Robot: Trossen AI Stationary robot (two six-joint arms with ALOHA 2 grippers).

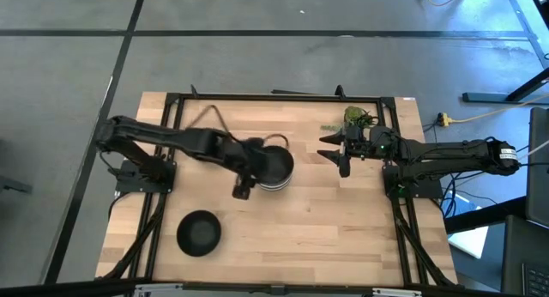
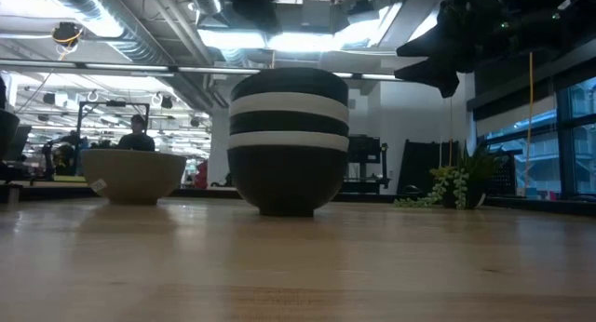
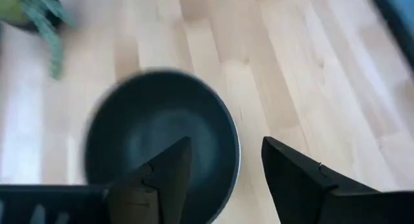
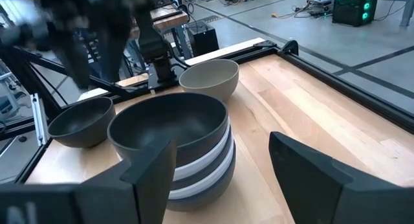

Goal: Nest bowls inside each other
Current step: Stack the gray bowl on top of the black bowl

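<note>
Wooden table. Stack of bowls near its middle, black and white alternating, black on top. Lone black bowl at front left; grey-green bowl apart. Left gripper beside stack, perhaps above it, fingers wide, holding nothing. Right gripper wide, empty.

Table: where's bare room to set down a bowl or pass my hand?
Widest bare wood: the front right of the table, bordered by the bowl stack, the lone black bowl and the right rail. Crowded: the middle, with the left gripper over the stack, and the right gripper beside the plant sprig.
</note>
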